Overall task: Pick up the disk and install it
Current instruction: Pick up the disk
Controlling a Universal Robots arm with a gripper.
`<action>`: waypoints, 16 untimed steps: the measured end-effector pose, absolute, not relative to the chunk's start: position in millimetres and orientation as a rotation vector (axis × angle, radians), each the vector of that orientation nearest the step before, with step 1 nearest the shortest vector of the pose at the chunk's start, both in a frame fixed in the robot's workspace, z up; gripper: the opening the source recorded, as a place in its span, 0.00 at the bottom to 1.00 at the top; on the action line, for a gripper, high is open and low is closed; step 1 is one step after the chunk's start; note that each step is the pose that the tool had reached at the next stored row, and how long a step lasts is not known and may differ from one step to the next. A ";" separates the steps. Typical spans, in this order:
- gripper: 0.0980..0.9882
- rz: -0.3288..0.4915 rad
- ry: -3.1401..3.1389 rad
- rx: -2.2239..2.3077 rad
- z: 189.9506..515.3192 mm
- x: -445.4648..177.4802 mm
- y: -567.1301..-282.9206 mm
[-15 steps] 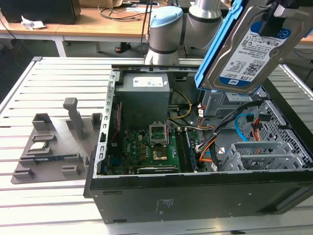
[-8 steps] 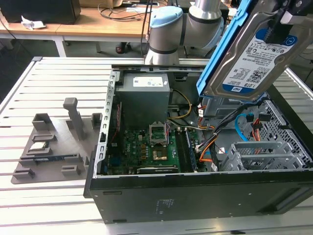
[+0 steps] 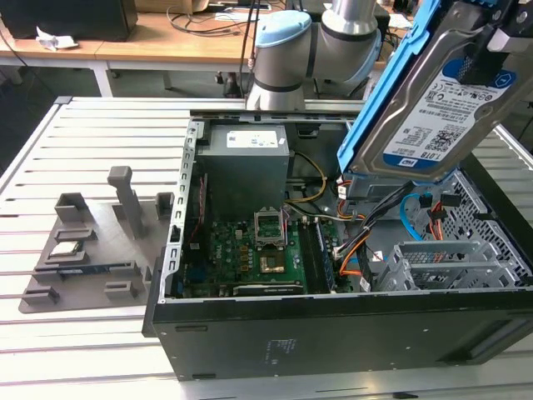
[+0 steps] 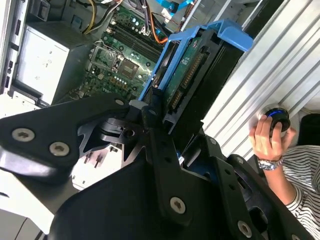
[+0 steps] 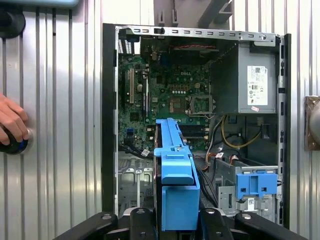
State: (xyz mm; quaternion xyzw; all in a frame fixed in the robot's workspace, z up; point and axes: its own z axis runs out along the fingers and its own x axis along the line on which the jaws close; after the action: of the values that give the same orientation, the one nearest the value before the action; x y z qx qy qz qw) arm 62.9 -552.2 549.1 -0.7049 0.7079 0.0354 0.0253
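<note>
The gripper point(image 5: 176, 220) carries the disk point(image 5: 175, 170) edge-on in the first wrist view, its jaws pinching the blue carrier frame from both sides. In the upper right of the exterior view the disk point(image 3: 445, 96) hangs tilted, label outward, above the open computer case point(image 3: 333, 337) and clear of it. Beneath it lie the silver drive cage point(image 3: 445, 267) and loose cables point(image 3: 354, 248); to the left are the motherboard point(image 3: 250, 246) and power supply point(image 3: 246, 162). The case rests on the slatted desk point(image 3: 83, 133), where a person's hand point(image 5: 11, 122) covers a button. Good practice, as judged here: square the disk to the cage, grip firm, cables unsnagged.
</note>
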 end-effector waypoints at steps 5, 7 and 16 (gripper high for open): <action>0.30 0.109 2.189 -2.180 548.3 62.9 -562.7; 0.30 0.110 2.189 -2.180 548.0 62.9 -566.7; 0.30 0.095 2.203 -2.181 541.1 70.4 -573.9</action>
State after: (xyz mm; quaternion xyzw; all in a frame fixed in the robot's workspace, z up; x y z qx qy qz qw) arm 70.4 -573.9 541.1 -0.7031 0.7101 0.0306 0.0198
